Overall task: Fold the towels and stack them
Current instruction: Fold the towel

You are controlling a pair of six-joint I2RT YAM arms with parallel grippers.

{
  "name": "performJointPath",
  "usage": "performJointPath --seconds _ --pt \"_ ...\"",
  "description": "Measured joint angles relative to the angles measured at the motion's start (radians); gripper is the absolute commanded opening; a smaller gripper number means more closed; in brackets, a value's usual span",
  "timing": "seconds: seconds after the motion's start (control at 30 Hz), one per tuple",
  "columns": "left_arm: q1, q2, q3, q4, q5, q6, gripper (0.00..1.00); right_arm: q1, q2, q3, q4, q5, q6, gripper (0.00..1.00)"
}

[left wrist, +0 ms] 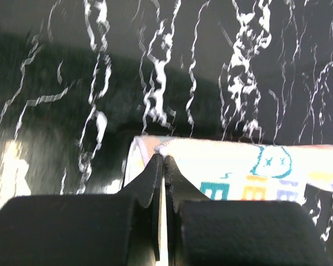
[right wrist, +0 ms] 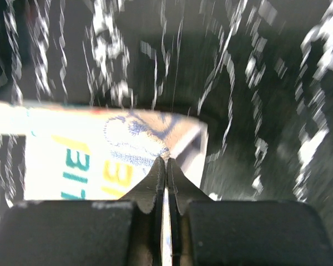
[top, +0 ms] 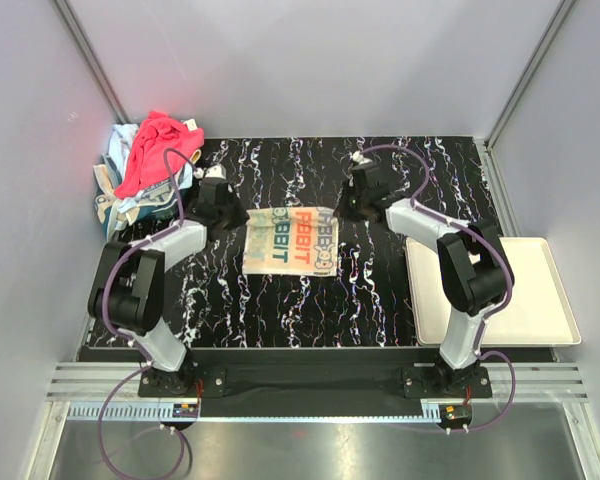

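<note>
Black marbled table (top: pixel 370 300) carries cream towel (top: pixel 292 242) lettered "RABBIT".

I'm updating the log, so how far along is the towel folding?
Done: nothing folded or stacked yet. In hand: the cream lettered towel has its far edge lifted off the table; left gripper and right gripper are shut on its far corners. Left: fold it, then the pile of pink-red and blue towels.

Between the two pairs of black fingers (left wrist: pixel 150 183), the cream towel (top: pixel 292 241) shows teal and orange block letters and a teal-outlined face. Under the fingers, the table (top: pixel 380 290) is black with white marble veins. Beyond the left fingers, a pink-red towel (top: pixel 158 148) tops a light blue cloth (top: pixel 130 138); outside the right fingers, the tray (top: pixel 540 290) is cream.
</note>
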Motion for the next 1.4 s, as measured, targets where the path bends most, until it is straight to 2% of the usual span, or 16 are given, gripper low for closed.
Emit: performJointPath --seconds 0.23,0.5,1.4 --pt "-0.003 -0.130 -0.146 0.047 -0.002 -0.016 0.00 0.065 -0.052 -0.139 0.010 0.026 0.015 0.04" --pt "-0.020 -0.220 -0.255 0.090 -0.001 -0.026 0.00 0.083 -0.136 -0.216 0.021 0.061 0.034 0.04" --pt "-0.039 -0.419 -0.455 0.100 0.047 -0.031 0.00 0.135 -0.262 -0.381 0.047 0.090 0.082 0.04"
